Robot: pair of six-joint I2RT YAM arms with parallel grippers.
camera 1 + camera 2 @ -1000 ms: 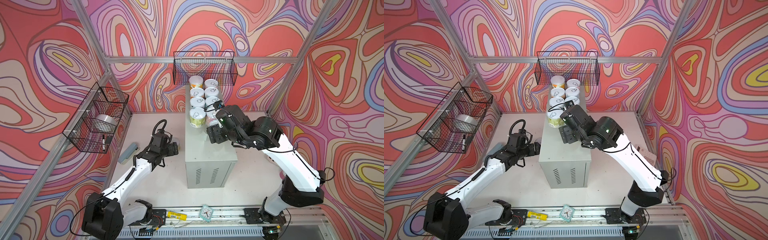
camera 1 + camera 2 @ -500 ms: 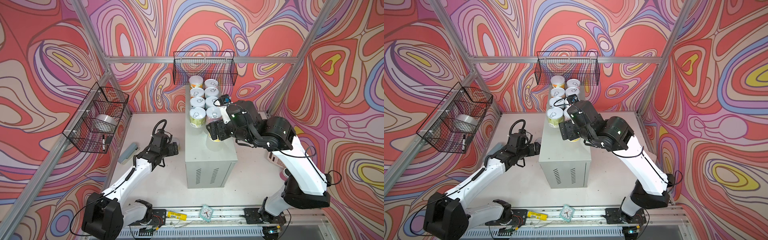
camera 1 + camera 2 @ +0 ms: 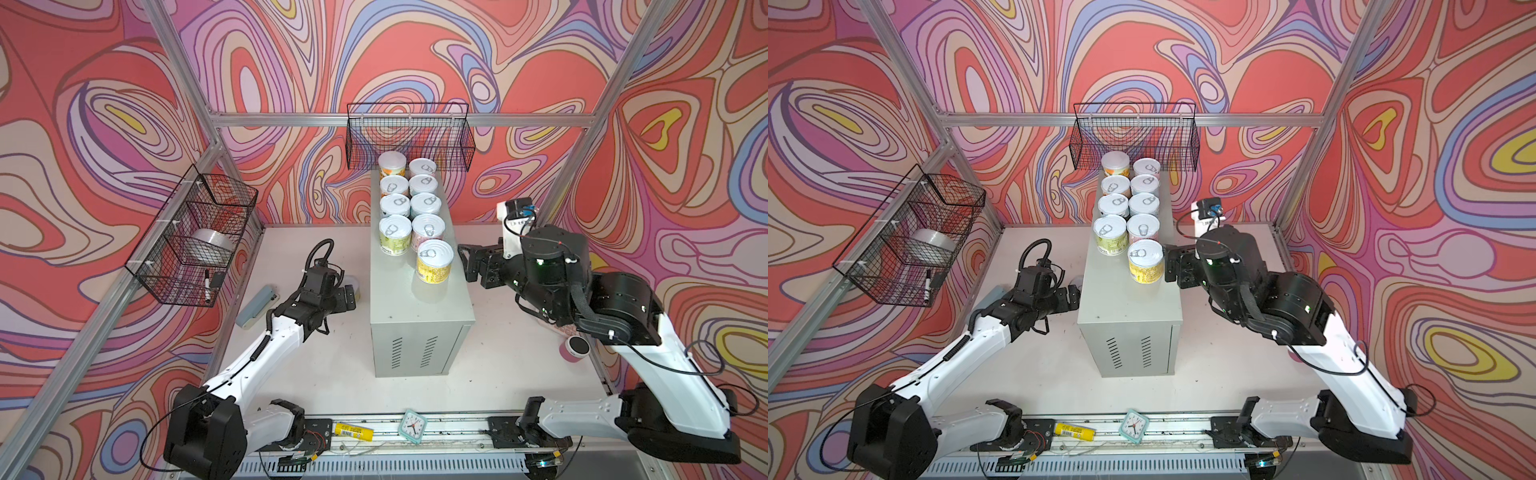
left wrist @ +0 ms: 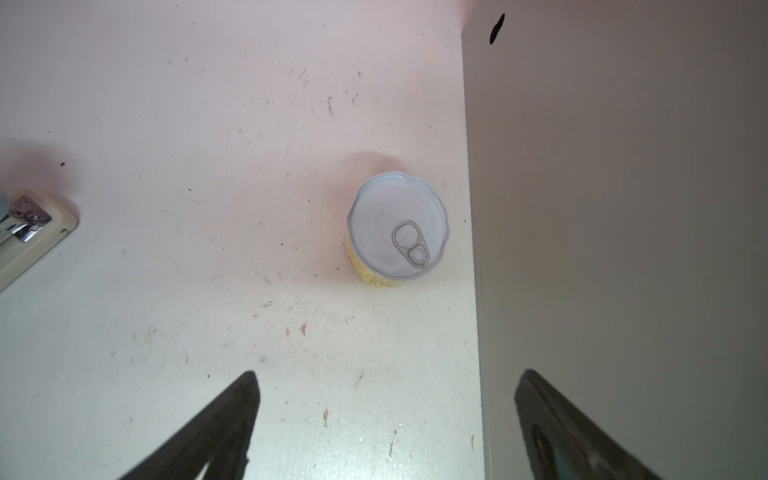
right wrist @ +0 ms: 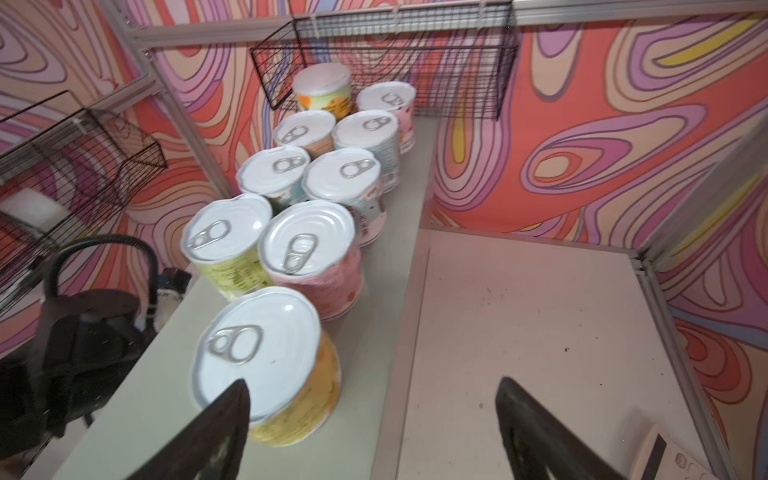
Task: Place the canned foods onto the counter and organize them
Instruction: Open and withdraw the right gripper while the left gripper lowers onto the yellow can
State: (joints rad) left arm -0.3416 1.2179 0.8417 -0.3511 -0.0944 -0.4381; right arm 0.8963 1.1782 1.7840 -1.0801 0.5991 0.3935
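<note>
Swirl-patterned walls in red, pink and lilac close three sides. Below them lies a white tabletop (image 3: pixel 332 365), with a grey cabinet (image 3: pixel 432 307) at its centre, vent slits facing 6 o'clock.

1. Cans (image 3: pixel 426 203) on the cabinet top: nine, all upright. Eight stand in two files of four, packed from the 12 o'clock end. The ninth, a yellow can (image 3: pixel 434 262), extends the 3 o'clock file toward 6 o'clock.

2. Tenth can (image 4: pixel 399 226): yellow label, upright on the white tabletop, just beside the cabinet's 9 o'clock wall.

3. My left pincer (image 3: pixel 349 297): jaws wide apart, nothing between them. It is above the white tabletop, near the tenth can at its 6 o'clock.

4. My right pincer (image 3: pixel 467 264): jaws wide apart, empty. It is at the cabinet's 3 o'clock edge, just beside the yellow can at its 3 o'clock and not gripping it.

5. Sundries:
- wire basket (image 3: pixel 409 137) on the 12 o'clock wall
- second wire basket (image 3: pixel 183 266) on the 9 o'clock wall, holding a tape roll (image 3: pixel 214 245) and a marker (image 3: pixel 206 286)
- stapler (image 3: pixel 257 305) at 9 o'clock on the white tabletop
- pink cylinder (image 3: pixel 575 349) with a black top at 3 o'clock
- small clock (image 3: pixel 414 424) on the rail at 6 o'clock
</note>
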